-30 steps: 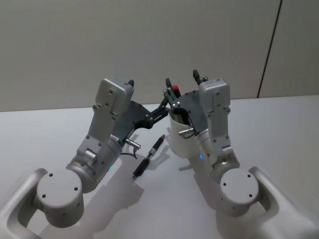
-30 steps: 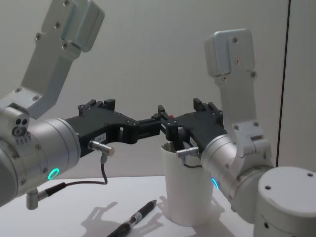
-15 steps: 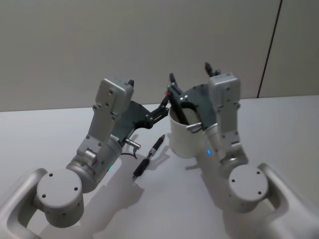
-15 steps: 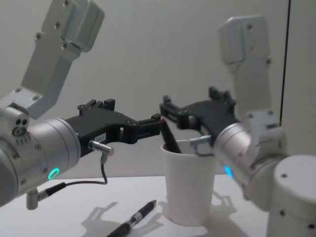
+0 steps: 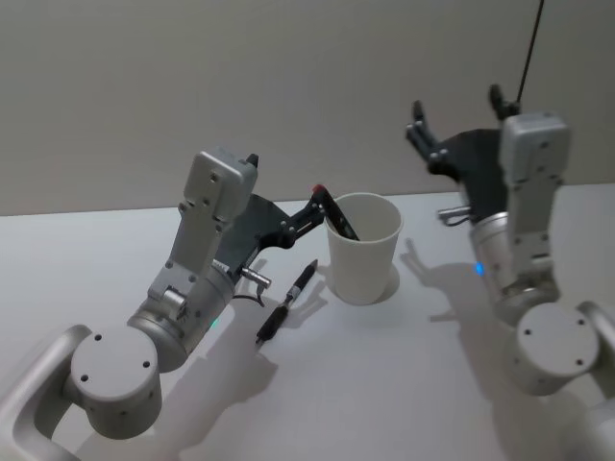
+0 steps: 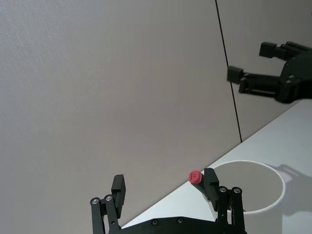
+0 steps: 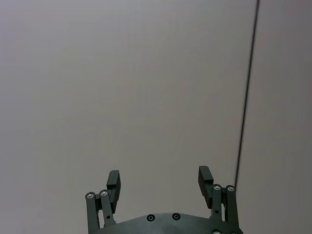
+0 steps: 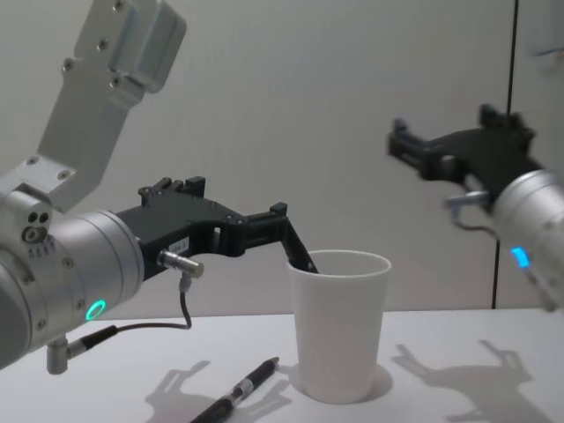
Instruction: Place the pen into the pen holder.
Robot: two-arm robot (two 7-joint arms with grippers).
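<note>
the left gripper (image 6: 164, 178) is open wide and holds nothing. it hangs just beside the left edge of the pen holder (image 5: 365, 261), up at the rim. a pen (image 5: 334, 213) stands inside the pen holder. it leans to the left, and its red end pokes up right next to one finger of the left gripper. i cannot tell if the two touch.

the right gripper (image 5: 457, 110) is open wide too, and empty. it is up high, off to the right, well apart from the pen holder.

a second pen (image 5: 286, 305) lies flat on the bench (image 5: 375, 389), near the bottom of the pen holder on its left side.

here is what i think could go wrong. the left gripper is very close to the leaning pen and the rim. if it swings sideways, it could hit the pen or push the pen holder over, because a paper cup is light. the pen is longer than the pen holder is tall, so its weight sits on one side of the rim. a small bump may tip it all. reaching down for the second pen could bump the bottom of the pen holder too.

the pen is thin and black with a red top. the pen holder is a plain white paper cup, upright, with a rolled rim and a smaller bottom.
</note>
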